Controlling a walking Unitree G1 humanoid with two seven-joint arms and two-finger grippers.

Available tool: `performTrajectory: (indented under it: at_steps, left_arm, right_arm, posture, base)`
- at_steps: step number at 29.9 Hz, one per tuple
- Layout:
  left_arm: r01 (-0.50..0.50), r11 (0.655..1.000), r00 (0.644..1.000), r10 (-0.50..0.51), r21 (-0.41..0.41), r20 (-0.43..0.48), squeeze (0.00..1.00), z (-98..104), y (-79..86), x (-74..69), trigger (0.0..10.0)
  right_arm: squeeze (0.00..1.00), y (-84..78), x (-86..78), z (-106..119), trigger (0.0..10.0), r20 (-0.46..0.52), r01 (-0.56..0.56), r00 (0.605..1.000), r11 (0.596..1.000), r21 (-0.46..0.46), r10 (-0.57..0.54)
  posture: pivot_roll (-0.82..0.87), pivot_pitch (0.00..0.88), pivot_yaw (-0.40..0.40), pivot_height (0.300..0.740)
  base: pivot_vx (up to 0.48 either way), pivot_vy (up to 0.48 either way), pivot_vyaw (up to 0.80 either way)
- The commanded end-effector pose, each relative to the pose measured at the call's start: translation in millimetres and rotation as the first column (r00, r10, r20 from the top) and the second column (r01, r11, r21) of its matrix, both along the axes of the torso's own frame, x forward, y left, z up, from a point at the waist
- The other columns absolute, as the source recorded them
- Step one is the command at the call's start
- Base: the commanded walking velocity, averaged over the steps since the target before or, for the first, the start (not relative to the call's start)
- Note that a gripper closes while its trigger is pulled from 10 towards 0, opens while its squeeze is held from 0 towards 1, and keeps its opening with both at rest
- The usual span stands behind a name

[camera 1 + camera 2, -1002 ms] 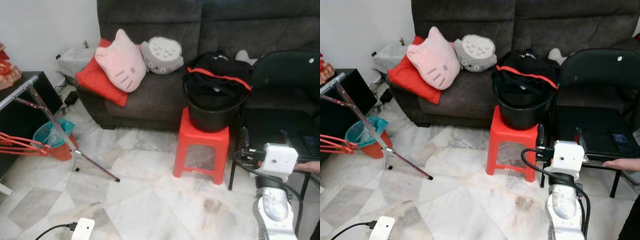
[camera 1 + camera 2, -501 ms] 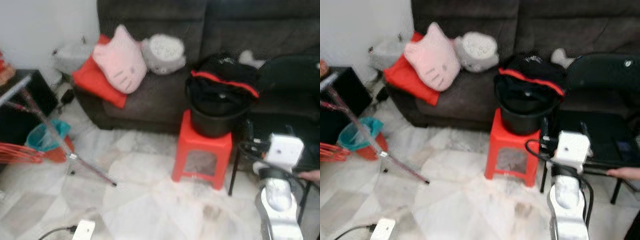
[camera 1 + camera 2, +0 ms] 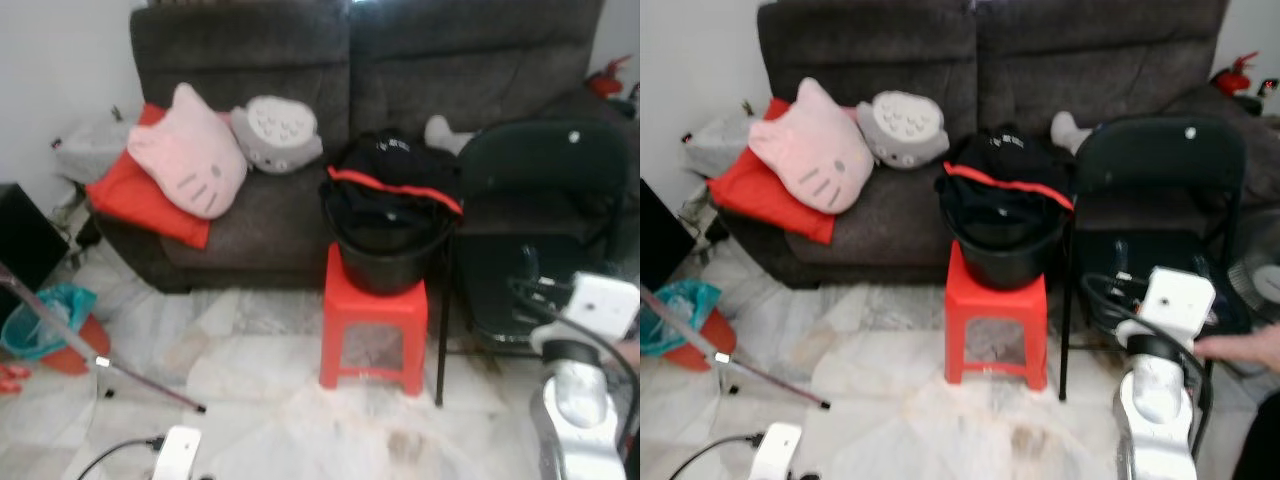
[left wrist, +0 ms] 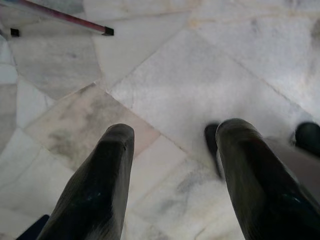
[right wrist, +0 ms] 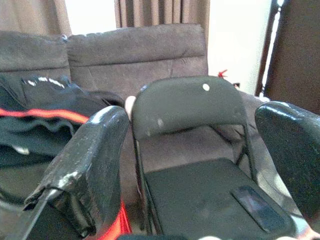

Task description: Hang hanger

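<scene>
Right wrist view: right gripper (image 5: 200, 165) open, empty, facing folding chair (image 5: 197, 150); left gripper (image 4: 170, 175) open over floor (image 4: 200, 75); risk: no hanger held, and nearby person's hand (image 3: 1252, 346) could be struck.

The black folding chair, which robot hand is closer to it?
Right. The right gripper points straight at the black folding chair; the left gripper hangs over bare floor.

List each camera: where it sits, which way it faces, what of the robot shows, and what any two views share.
Left and right eye views: on the head, looking forward and down at the red stool bearing a black bucket; right arm in frame.
Left wrist view: along the open left gripper, down at the marble floor.
Right wrist view: along the open right gripper, toward the black folding chair.
Shared: eye and right wrist views both show chair, sofa and bucket.
</scene>
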State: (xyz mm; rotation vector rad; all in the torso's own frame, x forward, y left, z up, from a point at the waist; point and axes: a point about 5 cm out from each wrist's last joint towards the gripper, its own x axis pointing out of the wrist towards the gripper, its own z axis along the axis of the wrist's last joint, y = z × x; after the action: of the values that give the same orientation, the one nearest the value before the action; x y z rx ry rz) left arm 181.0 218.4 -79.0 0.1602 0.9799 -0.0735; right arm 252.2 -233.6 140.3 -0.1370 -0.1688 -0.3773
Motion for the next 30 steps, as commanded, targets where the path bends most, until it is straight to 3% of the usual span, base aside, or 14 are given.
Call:
performTrajectory:
  at_steps: [1, 9, 15, 30]
  left_arm:
    - [-0.014, 0.999, 0.999, 0.016, 0.035, -0.040, 0.00, -2.2, 14.0, -10.9, 10.0]
    - [-0.008, 0.999, 0.999, 0.010, 0.038, -0.040, 0.00, -1.5, 15.0, -9.8, 10.0]
    - [-0.005, 0.999, 0.999, 0.006, 0.038, -0.042, 0.00, -1.1, 15.7, -9.5, 10.0]
    - [0.000, 0.999, 0.999, 0.001, 0.039, -0.043, 0.00, -0.8, 16.5, -9.2, 10.0]
  right_arm:
    - [0.00, 12.9, 4.4, 3.7, 10.0, 0.013, -0.040, 0.999, 0.999, 0.015, 0.040]
    - [0.00, 16.3, 5.5, 3.9, 10.0, 0.001, -0.059, 0.998, 0.998, -0.016, 0.059]
    - [0.00, 19.5, 5.6, 1.8, 10.0, -0.009, -0.075, 0.997, 0.997, -0.010, 0.075]
    - [0.00, 15.1, 1.0, -3.0, 10.0, -0.037, -0.051, 0.998, 0.999, 0.009, 0.051]
  posture:
    - [-0.07, 0.000, 0.073, 0.740]
    - [-0.07, 0.000, 0.077, 0.740]
    - [-0.07, 0.000, 0.080, 0.740]
    - [-0.07, 0.000, 0.084, 0.740]
  base:
    - [0.266, 0.000, 0.00]
    - [0.267, 0.000, 0.00]
    - [0.267, 0.000, 0.68]
    - [0.266, 0.000, 0.00]
